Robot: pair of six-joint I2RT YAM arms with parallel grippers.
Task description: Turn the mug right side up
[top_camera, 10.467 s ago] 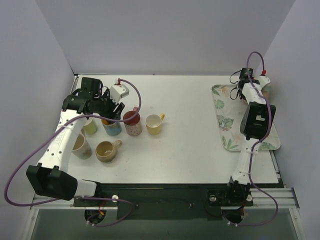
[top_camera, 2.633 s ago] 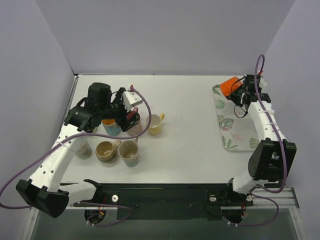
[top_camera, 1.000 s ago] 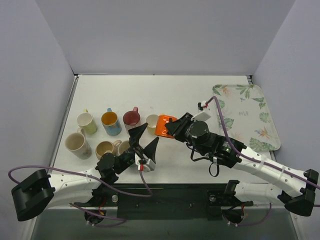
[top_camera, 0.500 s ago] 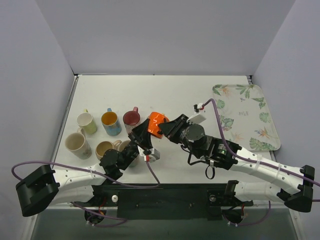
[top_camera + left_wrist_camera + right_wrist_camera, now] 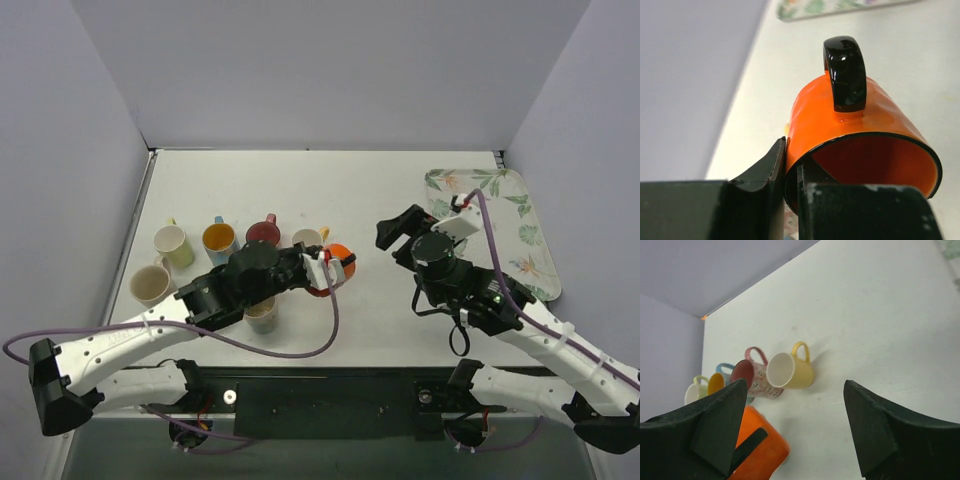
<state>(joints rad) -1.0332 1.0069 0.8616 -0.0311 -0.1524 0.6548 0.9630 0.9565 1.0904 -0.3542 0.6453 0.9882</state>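
Orange mug [image 5: 855, 125]: held tilted in the air above the middle of the desk [image 5: 380, 185] — handle pointing up, mouth facing the wrist.
Left gripper [image 5: 791, 167]: clamping the mug's rim, one finger inside.
Right gripper [image 5: 795, 385]: hovering right of centre, jaws spread, carrying nothing.
Progress: the mug is being gripped but not standing upright — rotating and setting down are remaining.
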